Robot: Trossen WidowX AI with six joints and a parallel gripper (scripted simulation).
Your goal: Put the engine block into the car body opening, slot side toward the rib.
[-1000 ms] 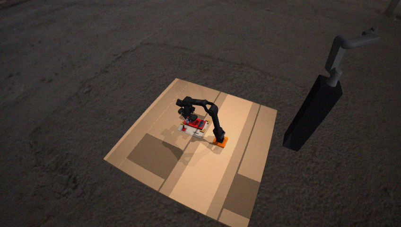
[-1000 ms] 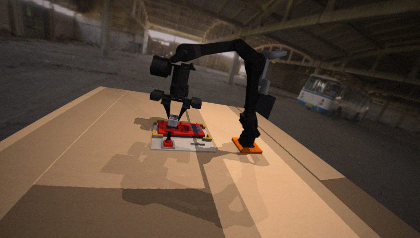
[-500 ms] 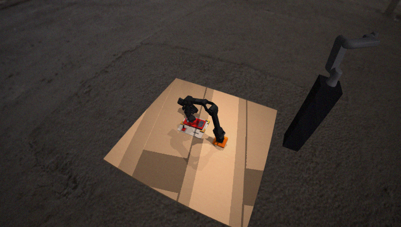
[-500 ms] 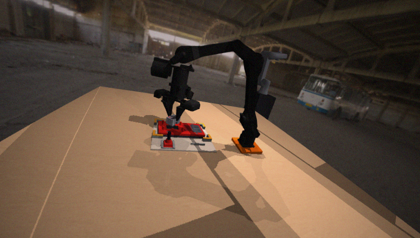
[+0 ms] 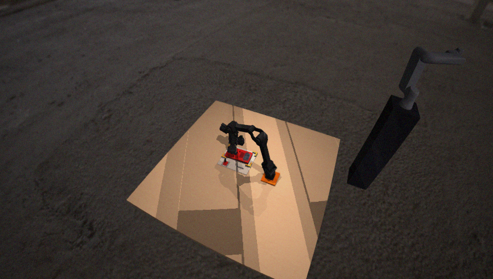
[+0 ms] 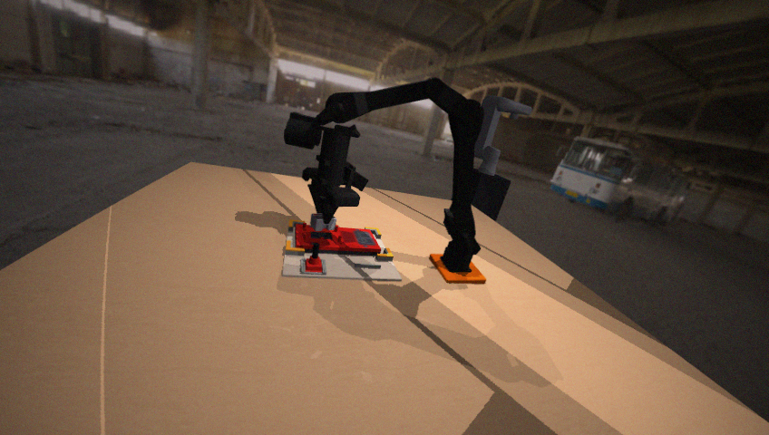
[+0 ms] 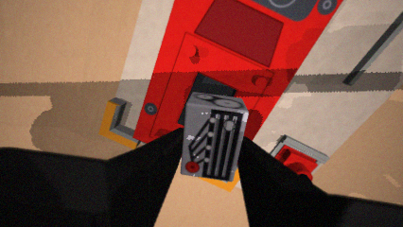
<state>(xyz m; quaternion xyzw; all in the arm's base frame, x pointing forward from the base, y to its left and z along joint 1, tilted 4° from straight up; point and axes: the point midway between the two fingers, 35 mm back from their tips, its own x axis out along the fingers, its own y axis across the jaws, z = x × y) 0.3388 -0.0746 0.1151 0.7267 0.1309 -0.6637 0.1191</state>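
Observation:
My gripper (image 5: 232, 150) (image 6: 325, 218) (image 7: 211, 138) is shut on the grey engine block (image 6: 316, 222) (image 7: 199, 130). The block hangs upright over the red car body (image 5: 239, 159) (image 6: 350, 248) (image 7: 303, 33). In the wrist view the block overlaps the near part of the dark opening (image 7: 213, 84), which shows beyond it and at its left. The block's striped face, with a red disc low at the left, faces the wrist camera. Its slot side cannot be made out. The rib is hidden. In the top view the fingers hide the block.
The car body lies between yellow corner brackets (image 6: 296, 251) (image 7: 108, 124) on a pale board (image 6: 350, 274). A red stand with a black peg (image 6: 314, 264) (image 7: 295, 163) and a thin dark bar (image 6: 367, 265) (image 7: 374, 49) are beside it. The arm's orange base (image 5: 271, 180) (image 6: 469, 276) is to the right.

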